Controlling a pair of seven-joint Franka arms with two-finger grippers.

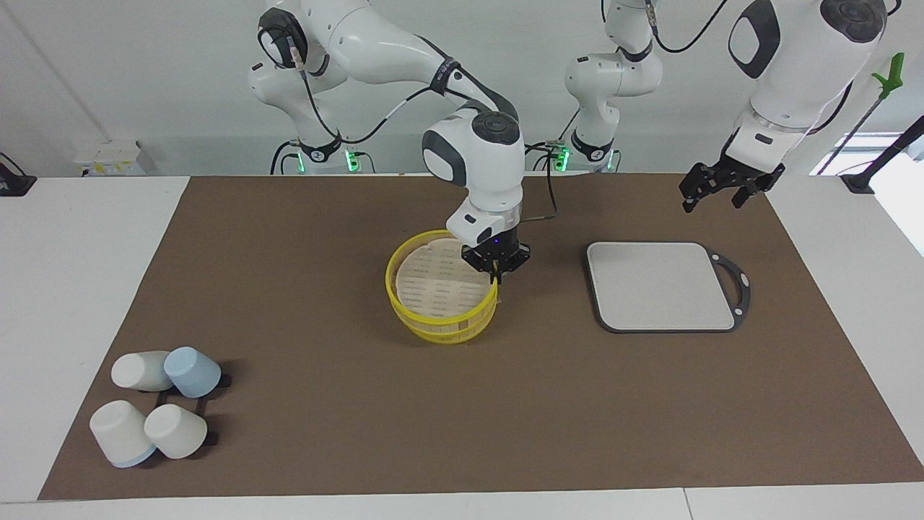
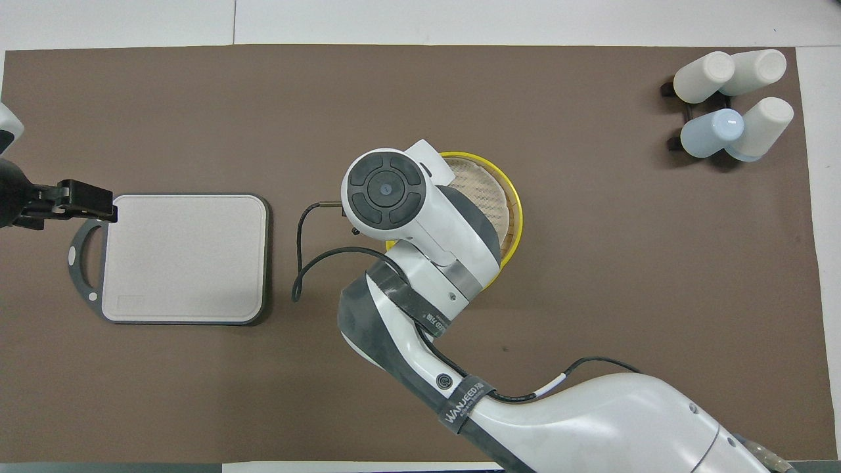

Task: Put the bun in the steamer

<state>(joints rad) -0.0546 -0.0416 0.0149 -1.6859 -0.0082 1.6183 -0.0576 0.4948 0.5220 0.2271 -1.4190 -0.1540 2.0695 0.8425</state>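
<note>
A brown mat is covering most of the white table (image 1: 72, 245), with a pale wall rising at the robots' end. The steamer (image 1: 442, 297) is held in the air over the middle of the mat, its yellow rim tilted and its slatted floor bare; the bun is not showing in either view. The right end effector (image 1: 496, 272) is gripping the steamer's rim at the edge toward the left arm's end of the table, its fingers closed narrowly on the yellow band. In the overhead view the right arm's wrist is covering much of the steamer (image 2: 509, 197). Beside the steamer, toward the left arm's end of the table, a grey cutting board (image 1: 658, 286) with a dark looped handle is lying flat. The left end effector (image 1: 715, 189) is hanging in the air over the mat just off the board's handle corner, waiting, its fingers spread apart and holding nothing. Well apart from the steamer, at the right arm's end and farther from the robots, four cups (image 1: 155, 408) are lying clustered on a small black rack, three white and one light blue.
</note>
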